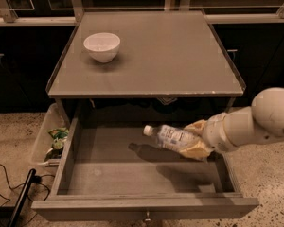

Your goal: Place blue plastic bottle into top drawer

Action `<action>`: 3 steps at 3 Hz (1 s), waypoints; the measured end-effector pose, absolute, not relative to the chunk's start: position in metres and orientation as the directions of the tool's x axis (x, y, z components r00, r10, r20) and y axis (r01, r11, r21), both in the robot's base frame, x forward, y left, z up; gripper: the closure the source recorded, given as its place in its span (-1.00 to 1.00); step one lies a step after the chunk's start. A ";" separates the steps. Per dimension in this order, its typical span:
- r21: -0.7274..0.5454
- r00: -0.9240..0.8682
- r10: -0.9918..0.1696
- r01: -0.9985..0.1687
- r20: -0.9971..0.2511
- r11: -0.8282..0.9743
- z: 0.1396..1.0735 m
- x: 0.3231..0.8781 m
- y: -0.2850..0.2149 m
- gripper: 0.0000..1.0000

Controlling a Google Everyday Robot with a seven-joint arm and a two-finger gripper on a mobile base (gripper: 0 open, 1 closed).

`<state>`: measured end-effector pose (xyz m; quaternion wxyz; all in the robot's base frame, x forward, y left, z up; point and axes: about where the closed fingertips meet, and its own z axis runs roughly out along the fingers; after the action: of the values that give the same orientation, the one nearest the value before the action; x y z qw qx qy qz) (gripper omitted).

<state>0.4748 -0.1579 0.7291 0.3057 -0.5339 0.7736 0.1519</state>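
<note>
Gripper (193, 139) grasps the blue plastic bottle (166, 136) above the top drawer (65, 170); white bowl (102, 46) on the tabletop (175, 56) behind.

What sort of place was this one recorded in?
Probably a kitchen-like room: a white bowl on a grey counter, dark cabinets behind, speckled floor. The hand holds the blue plastic bottle over the open top drawer.

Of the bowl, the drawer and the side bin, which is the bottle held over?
The open top drawer: the end effector holds the blue plastic bottle above its right side. The bowl and bin sit away left.
</note>
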 end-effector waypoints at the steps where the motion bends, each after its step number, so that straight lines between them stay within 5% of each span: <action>1: -0.037 -0.262 -0.700 -0.924 -0.664 0.381 0.672 0.478 -0.136 1.00; 3: 0.011 -0.295 -0.643 -0.913 -0.707 0.407 0.612 0.489 -0.113 1.00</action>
<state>0.4889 -0.1131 0.6118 0.3181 -0.5014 0.7761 0.2124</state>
